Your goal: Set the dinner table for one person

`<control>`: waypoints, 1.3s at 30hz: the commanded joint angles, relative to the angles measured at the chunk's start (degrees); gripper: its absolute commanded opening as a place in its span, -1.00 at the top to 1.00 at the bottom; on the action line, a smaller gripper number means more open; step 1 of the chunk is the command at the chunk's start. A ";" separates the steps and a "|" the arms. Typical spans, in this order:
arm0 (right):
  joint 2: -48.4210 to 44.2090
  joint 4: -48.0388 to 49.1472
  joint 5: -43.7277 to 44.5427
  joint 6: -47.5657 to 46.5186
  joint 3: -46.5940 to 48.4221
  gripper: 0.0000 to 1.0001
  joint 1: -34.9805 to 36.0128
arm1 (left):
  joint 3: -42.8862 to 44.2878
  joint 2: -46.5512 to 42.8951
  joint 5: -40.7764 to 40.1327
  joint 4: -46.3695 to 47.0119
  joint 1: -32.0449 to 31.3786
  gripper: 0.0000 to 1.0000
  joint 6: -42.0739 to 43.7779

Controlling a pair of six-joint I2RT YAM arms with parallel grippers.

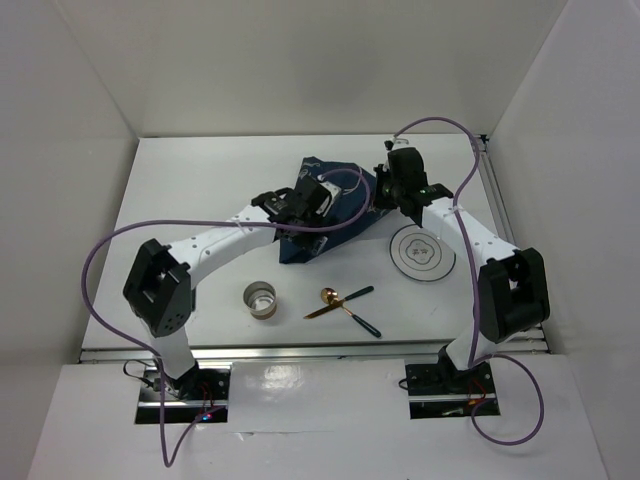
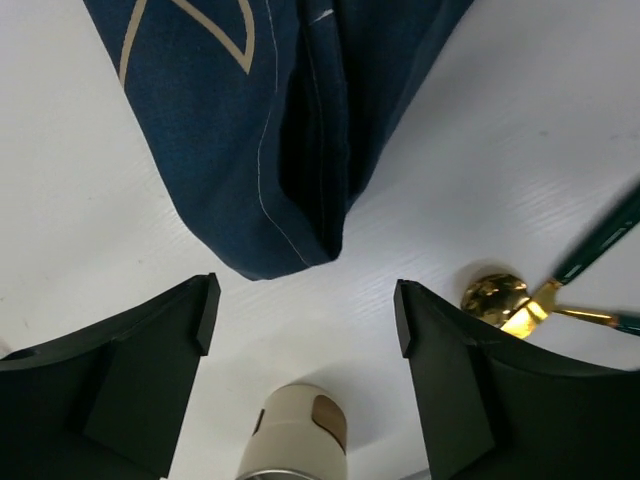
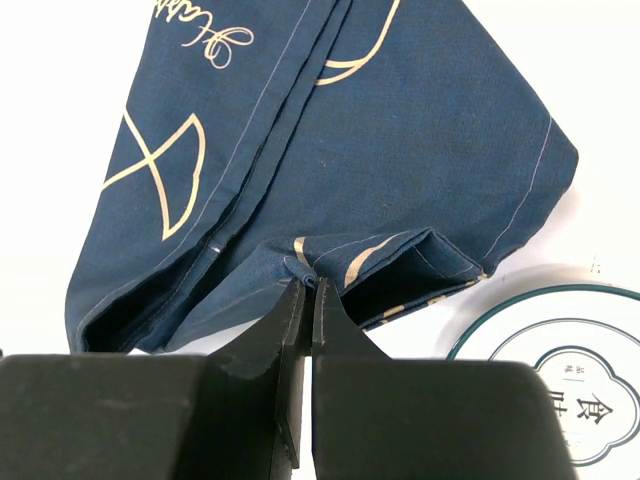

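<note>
The dinner table [image 1: 190, 190] is a white tabletop. On it, near the middle, lies a navy placemat [image 1: 335, 215], bunched and folded. My left gripper [image 1: 300, 205] hovers over the placemat's near left corner [image 2: 270, 150]. It is open [image 2: 305, 300] and nothing lies between its fingers [image 2: 160, 360]. My right gripper [image 1: 387, 190] is at the cloth's right side and is shut [image 3: 308, 288] on a fold of the placemat [image 3: 330, 120]. A white plate [image 1: 420, 250] with a green rim lies right of the cloth and shows as well in the right wrist view, plate [image 3: 560, 350].
A small beige cup [image 1: 262, 300] stands near the front; the left wrist view shows the cup [image 2: 295, 435] below the jaws. Gold cutlery with green handles [image 1: 345, 305] lies crossed right of it, and a gold spoon bowl [image 2: 495, 297] is visible. White walls enclose three sides.
</note>
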 commanded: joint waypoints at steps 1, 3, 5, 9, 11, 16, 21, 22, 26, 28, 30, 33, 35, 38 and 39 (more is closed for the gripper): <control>-2.70 1.13 0.13 0.39 0.82 1.00 -0.41 | -0.55 2.18 -3.90 1.94 -0.17 -0.75 2.65; -2.70 0.60 -0.40 0.39 0.82 1.00 -0.41 | -0.55 3.06 -2.85 2.55 -0.17 -0.68 2.65; -2.17 0.60 -0.40 0.39 1.44 1.00 -0.41 | -0.55 3.86 -2.31 2.56 -0.17 -0.59 3.18; -2.17 0.60 -0.40 0.39 1.44 1.00 -0.41 | -1.07 4.56 -1.70 3.26 -0.17 -0.59 3.18; -2.17 0.08 -0.40 0.39 1.44 1.00 -0.41 | -1.08 5.79 -2.48 3.88 -0.17 -0.54 3.18; -2.17 0.08 -0.40 -0.14 1.44 1.00 -0.94 | 0.85 8.25 -3.72 4.49 -0.17 -0.06 3.18; -2.69 0.08 -0.40 -0.14 1.44 1.00 -0.94 | 3.66 8.78 -6.79 2.92 -0.17 0.98 1.95; -2.70 0.08 -0.40 -0.14 1.44 1.00 -0.94 | 4.37 8.78 -8.36 2.13 -0.17 1.00 1.16; -2.70 -0.45 0.13 -0.67 1.44 1.00 -1.46 | 8.58 6.33 -7.07 -1.13 3.34 1.00 -1.21; -2.70 0.16 0.13 -1.36 2.66 1.00 -2.17 | 11.66 4.14 -2.43 -2.71 7.45 1.00 -1.75; -1.30 0.77 -0.40 -1.98 4.33 1.00 -2.78 | 14.46 3.60 1.62 -3.24 10.89 1.00 -3.49; 2.30 1.31 -1.71 -2.78 10.82 1.00 -4.02 | 26.04 6.75 12.25 -6.66 19.06 1.00 -5.87; 6.15 0.70 -2.33 -4.18 19.07 1.00 -5.42 | 40.27 10.35 17.96 -9.55 25.02 1.00 -7.01; 8.72 -0.10 -2.33 -6.11 29.69 1.00 -5.42 | 54.51 15.02 27.54 -13.53 32.40 1.00 -11.05; 8.73 -0.10 -2.33 -7.25 30.96 1.00 -5.42 | 53.51 14.24 33.14 -12.31 34.36 1.00 -14.63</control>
